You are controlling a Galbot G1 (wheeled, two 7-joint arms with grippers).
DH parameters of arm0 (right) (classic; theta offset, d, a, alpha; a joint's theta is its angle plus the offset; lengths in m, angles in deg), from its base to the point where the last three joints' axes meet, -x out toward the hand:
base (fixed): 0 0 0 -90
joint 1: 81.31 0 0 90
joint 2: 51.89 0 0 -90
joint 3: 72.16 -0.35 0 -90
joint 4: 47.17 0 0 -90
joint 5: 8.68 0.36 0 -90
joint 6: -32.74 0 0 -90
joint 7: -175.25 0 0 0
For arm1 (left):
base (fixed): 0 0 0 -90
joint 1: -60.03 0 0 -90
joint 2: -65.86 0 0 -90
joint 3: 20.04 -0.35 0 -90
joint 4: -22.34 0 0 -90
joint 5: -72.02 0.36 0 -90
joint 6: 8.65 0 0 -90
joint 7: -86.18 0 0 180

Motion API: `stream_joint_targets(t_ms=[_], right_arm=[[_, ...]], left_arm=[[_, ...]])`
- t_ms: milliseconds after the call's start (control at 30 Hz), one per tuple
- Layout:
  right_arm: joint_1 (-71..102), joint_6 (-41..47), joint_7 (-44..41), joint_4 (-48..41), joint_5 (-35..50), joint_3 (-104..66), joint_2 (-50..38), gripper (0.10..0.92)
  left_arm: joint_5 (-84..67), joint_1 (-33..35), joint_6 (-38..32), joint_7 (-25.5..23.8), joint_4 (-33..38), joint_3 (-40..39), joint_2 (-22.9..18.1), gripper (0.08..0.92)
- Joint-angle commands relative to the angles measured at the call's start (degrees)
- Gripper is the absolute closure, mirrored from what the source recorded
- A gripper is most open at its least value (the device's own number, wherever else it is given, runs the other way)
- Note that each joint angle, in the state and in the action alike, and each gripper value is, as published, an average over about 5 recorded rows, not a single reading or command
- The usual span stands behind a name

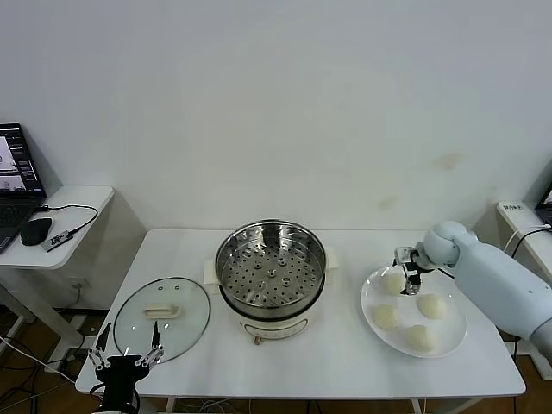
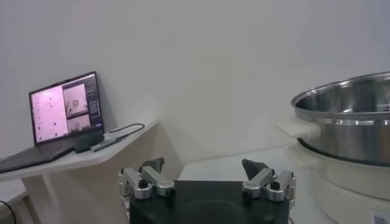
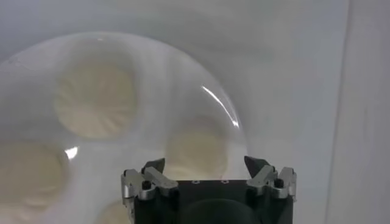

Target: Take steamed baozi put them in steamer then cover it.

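Four baozi are sitting on the white plate, at the table's right end. Right gripper is hovering over the rear-left bun, jaws spread, gripping nothing. Steamer is standing empty mid-table, cover lying flat to its left. Left gripper is idling open at the front-left table edge.

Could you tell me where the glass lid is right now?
In the head view, the lid lies flat on the table's left side, beside the steamer.
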Motion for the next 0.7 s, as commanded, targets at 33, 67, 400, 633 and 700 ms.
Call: stream_joint_targets(t_ms=[33,67,400,633,700], right_arm=[[-1.39,-0.23,-0.32,-3.61,-1.47,1.46,2.17,0.229],[-1.25,-0.23,-0.34,-3.63,-1.48,1.44,2.1,0.232],[-0.32,0.05,-0.54,-4.11,-1.55,1.26,2.66,0.309],[0.06,-0.03,-1.23,-3.07,-1.38,1.19,1.8,0.414],[0.24,-0.11,-1.41,-2.46,-1.23,1.14,1.28,0.434]], left_arm=[[-0.02,-0.33,0.14,-0.13,-0.38,0.01,0.16,0.177],[-0.02,-0.42,0.17,-0.15,-0.39,-0.01,0.2,0.177],[-0.02,-0.69,0.26,-0.26,-0.58,-0.04,0.42,0.177],[0.0,-0.66,0.28,-0.25,-0.47,-0.22,0.36,0.177],[0.02,-0.67,0.28,-0.23,-0.44,-0.28,0.33,0.177]])
